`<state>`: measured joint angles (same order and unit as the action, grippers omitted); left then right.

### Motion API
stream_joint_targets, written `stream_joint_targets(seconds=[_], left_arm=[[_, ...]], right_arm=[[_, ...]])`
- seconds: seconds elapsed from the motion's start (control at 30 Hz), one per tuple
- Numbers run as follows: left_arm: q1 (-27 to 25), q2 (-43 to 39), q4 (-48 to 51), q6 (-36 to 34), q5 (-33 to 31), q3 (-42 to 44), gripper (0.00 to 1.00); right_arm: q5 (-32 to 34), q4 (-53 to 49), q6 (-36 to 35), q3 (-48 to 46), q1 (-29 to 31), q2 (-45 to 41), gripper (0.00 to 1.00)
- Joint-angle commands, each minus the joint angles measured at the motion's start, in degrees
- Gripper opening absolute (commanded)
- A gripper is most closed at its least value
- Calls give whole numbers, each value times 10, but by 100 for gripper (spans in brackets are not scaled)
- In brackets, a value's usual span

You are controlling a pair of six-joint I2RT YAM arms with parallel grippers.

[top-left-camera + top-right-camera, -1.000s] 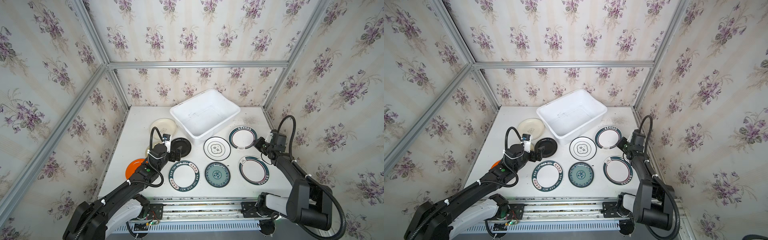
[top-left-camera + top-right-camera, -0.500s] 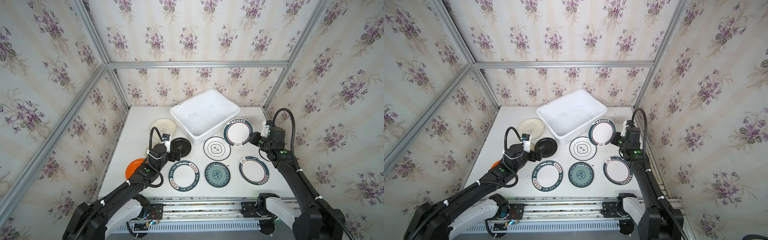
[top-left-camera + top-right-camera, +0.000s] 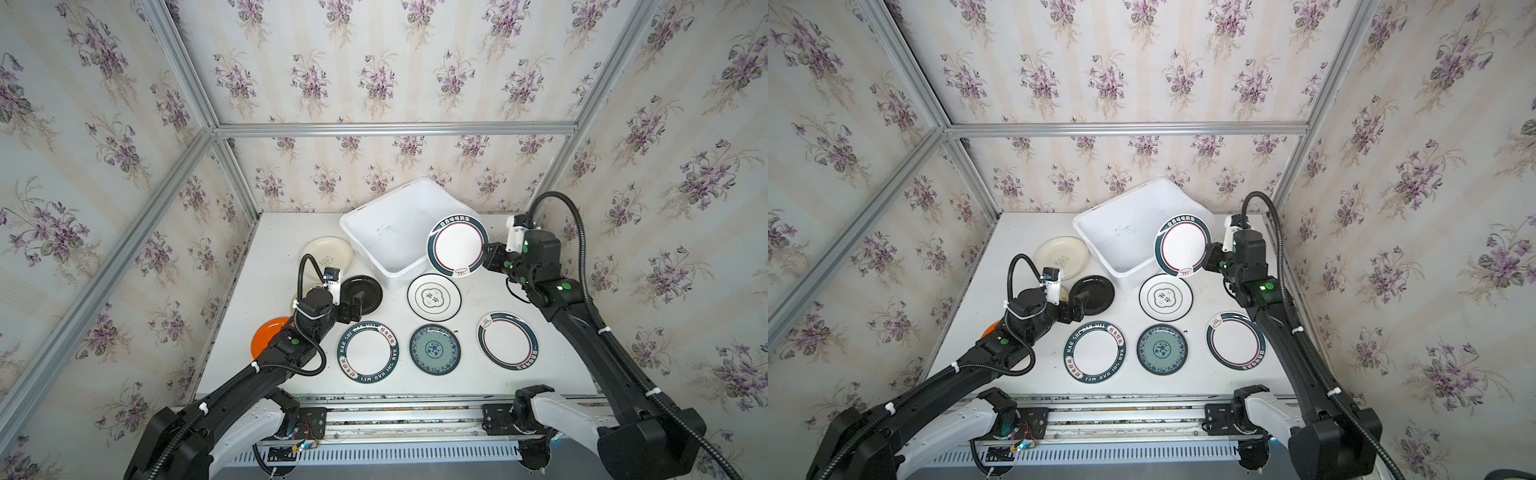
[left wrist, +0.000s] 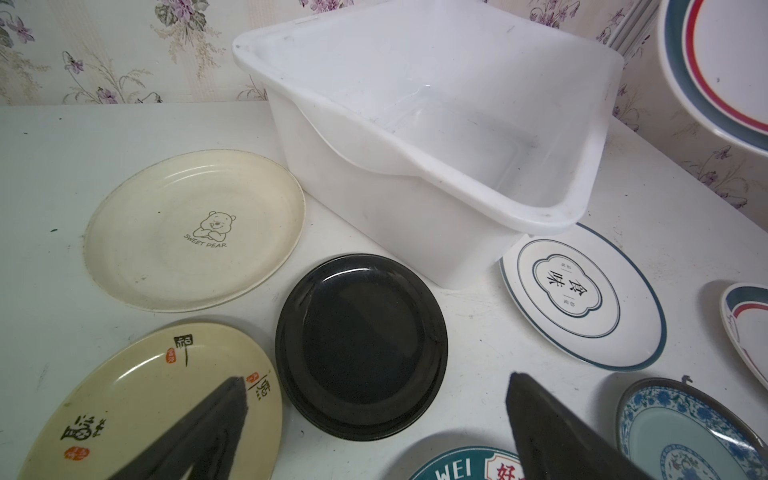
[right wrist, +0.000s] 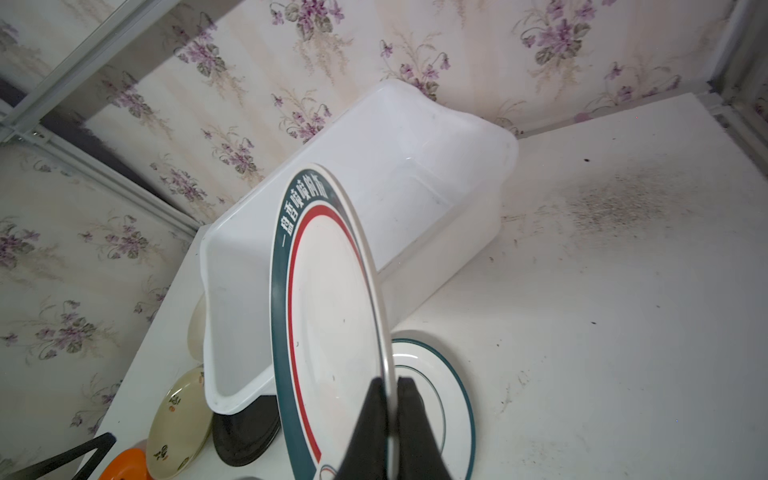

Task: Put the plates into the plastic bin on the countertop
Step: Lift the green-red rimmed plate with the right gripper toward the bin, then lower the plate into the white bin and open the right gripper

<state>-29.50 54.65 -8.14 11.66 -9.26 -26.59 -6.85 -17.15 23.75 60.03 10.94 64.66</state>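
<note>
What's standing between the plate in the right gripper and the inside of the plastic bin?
Nothing visible. The right gripper holds the dark-rimmed plate raised by the plastic bin, which is empty; only its rim is left to clear.

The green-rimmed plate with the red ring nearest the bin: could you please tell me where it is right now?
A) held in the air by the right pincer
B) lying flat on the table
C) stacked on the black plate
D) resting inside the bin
A: the right pincer is shut on the rim of the plate, which hangs tilted on edge, off the table, by the corner of the bin.
</note>
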Motion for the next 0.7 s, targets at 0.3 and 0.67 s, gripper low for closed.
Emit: stream_joint_targets(seconds=[0.3, 0.67], left_arm=[[1, -17, 2, 0, -7, 2, 99], [1, -19, 3, 3, -3, 2, 99]], right_arm=[[-14, 95, -32, 154, 59, 210, 0], [44, 6, -112, 360, 111, 419, 0]])
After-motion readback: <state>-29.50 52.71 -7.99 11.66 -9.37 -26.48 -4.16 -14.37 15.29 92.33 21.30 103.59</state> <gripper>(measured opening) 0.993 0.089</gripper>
